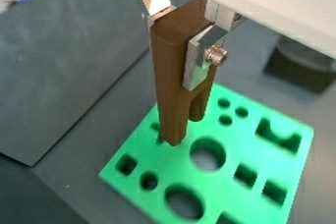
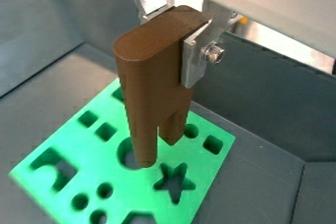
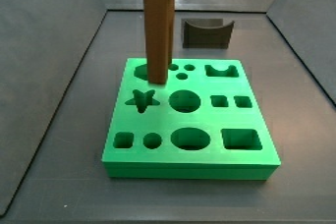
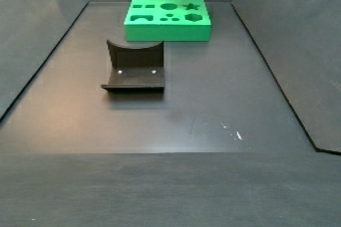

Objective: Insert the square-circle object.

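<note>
The square-circle object (image 1: 175,71) is a tall brown bar with two legs at its lower end, and it hangs upright in my gripper (image 1: 180,33). The silver fingers (image 1: 199,56) are shut on its upper part in both wrist views; the bar (image 2: 155,81) and the gripper (image 2: 171,31) show there too. In a side view the bar (image 3: 156,22) stands over the back left part of the green board (image 3: 250,157), its lower end in the air well above it. The legs have not entered a hole. The tips of the gripper's fingers show at that view's top edge.
The green board (image 4: 134,32) has several cut-outs: round, square, star and others. The dark fixture (image 4: 134,68) stands on the grey floor apart from the board, and also shows behind the board in a side view (image 3: 206,33). Grey walls enclose the floor.
</note>
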